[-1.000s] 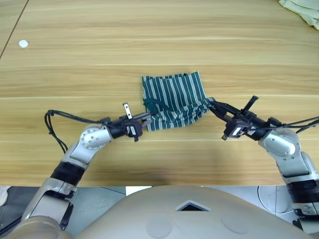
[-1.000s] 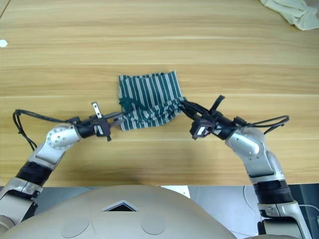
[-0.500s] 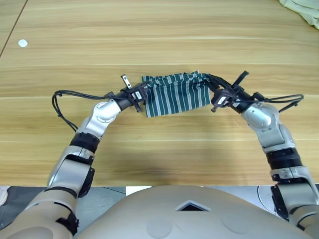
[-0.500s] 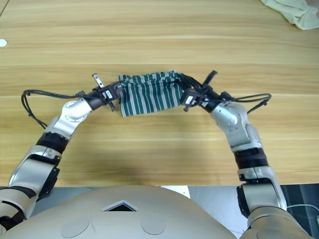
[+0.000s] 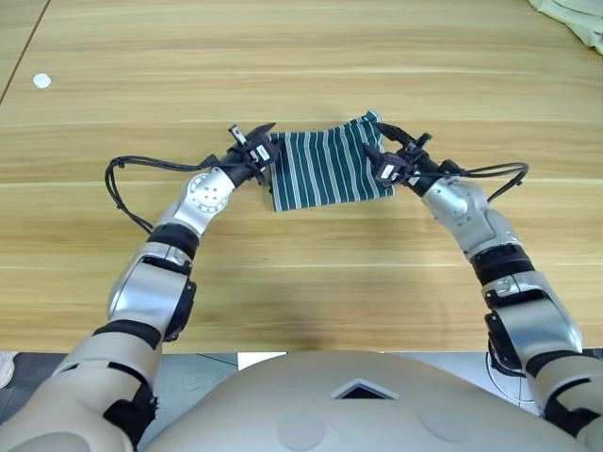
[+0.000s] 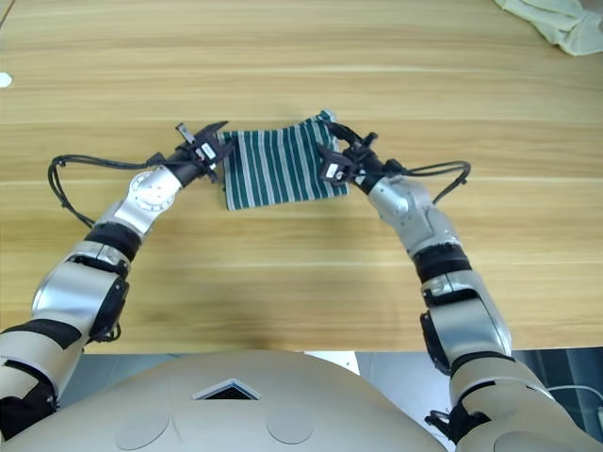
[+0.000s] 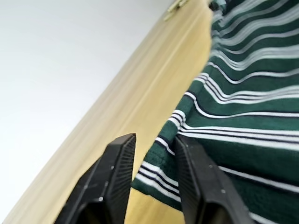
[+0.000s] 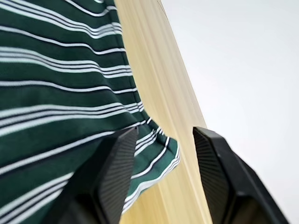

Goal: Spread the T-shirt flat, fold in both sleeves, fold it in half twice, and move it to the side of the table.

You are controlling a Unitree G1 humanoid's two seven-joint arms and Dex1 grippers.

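Note:
The green and white striped T-shirt [image 5: 325, 169] lies folded into a small rectangle in the middle of the wooden table [image 5: 301, 273]. My left gripper [image 5: 256, 137] is at its far left corner, low over the table, open. In the left wrist view the fingers [image 7: 117, 172] stand apart with the cloth's corner [image 7: 247, 93] lying between and behind them. My right gripper [image 5: 383, 143] is at the far right corner, also open. The right wrist view has the shirt's striped edge [image 8: 56, 93] lying under the spread fingers [image 8: 117, 172].
A pale crumpled cloth [image 5: 573, 21] lies at the table's far right corner. A small white dot [image 5: 42, 81] sits far left. Bare wood surrounds the shirt on all sides, with the table's front edge [image 5: 301, 350] near me.
Both grippers carried the shirt's near edge away from me and over its far edge, folding it in half. The fingers now stand apart at the far corners.

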